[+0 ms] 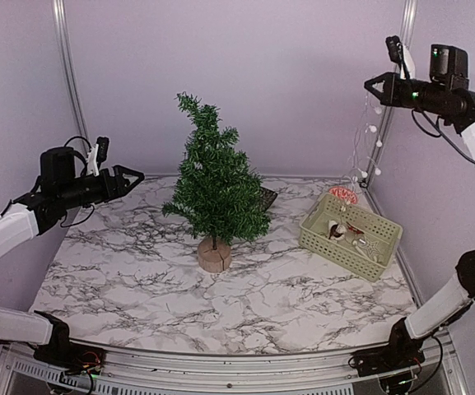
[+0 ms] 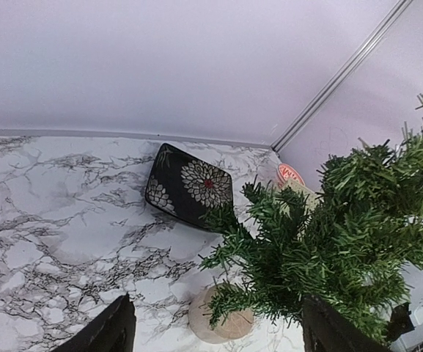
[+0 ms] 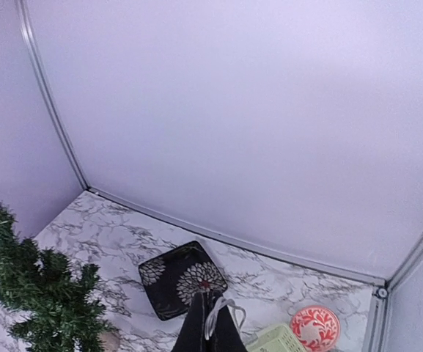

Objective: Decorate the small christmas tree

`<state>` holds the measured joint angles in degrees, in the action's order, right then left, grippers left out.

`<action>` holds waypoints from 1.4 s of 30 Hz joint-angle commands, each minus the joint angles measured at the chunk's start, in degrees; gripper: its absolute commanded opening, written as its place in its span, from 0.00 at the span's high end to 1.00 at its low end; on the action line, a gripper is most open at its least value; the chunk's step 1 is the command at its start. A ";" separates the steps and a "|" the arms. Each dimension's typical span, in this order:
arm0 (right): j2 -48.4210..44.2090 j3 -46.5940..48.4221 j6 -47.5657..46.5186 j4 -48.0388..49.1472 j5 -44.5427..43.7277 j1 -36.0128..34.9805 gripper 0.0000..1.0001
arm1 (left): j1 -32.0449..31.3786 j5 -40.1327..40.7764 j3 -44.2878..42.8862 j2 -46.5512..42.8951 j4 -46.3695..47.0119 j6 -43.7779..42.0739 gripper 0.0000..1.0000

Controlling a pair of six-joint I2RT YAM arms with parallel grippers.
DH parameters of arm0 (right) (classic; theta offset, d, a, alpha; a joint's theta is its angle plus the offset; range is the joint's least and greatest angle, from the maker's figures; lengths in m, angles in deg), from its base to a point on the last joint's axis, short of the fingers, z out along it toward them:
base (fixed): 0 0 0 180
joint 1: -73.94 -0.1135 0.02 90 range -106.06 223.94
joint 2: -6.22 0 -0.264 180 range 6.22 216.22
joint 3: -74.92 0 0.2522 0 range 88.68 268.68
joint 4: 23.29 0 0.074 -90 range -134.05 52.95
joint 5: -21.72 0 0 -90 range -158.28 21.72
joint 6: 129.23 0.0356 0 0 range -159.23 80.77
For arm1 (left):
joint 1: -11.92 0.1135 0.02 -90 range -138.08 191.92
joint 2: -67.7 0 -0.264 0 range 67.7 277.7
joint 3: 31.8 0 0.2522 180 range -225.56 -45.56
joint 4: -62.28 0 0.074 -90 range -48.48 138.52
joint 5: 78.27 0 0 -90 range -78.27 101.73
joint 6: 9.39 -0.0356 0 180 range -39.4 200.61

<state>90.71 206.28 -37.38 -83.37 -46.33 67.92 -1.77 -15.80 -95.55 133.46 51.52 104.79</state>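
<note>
Nearest the top camera, arm bases along the near edge of the marble table (image 1: pixel 122 288). At table centre, upright on its wood base, the tree (image 1: pixel 217 185), with bare marble open in front and to its left. Near the right edge, set askew, a pale green basket (image 1: pixel 351 234) with small ornaments inside, well apart from the tree. Raised over the left edge, the left gripper (image 1: pixel 132 176), aimed at the tree; fingers (image 2: pixel 112 330) spread wide in its wrist view, branches close on the right. High beside the right corner post, the right gripper (image 1: pixel 371 85), pressed together on a white bead string (image 1: pixel 370 132) hanging toward the back right corner. Behind the tree, mostly hidden from above but plain in both wrist views, a black flowered plate (image 2: pixel 189 185). Just behind the basket, a red-and-white disc (image 3: pixel 314 328).
</note>
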 commanded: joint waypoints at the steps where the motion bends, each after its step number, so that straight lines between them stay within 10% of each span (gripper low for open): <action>1: 2.31 8.96 -0.13 0.54 6.99 -2.82 1.00 | 0.16 1.87 -2.73 -4.38 -1.46 -0.71 0.21; 20: -0.09 11.37 20.85 31.62 35.13 -4.26 1.00 | -12.08 4.08 -15.22 -8.49 -4.58 -9.93 0.22; 42: -9.06 -9.35 19.28 29.91 43.14 -7.17 1.00 | -48.49 15.27 -45.08 23.90 -6.76 -23.57 0.17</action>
<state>83.89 198.65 -17.80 -53.65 -6.17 62.82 -47.65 -2.03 -134.48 152.54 43.83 82.61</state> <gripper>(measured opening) 0.008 0.821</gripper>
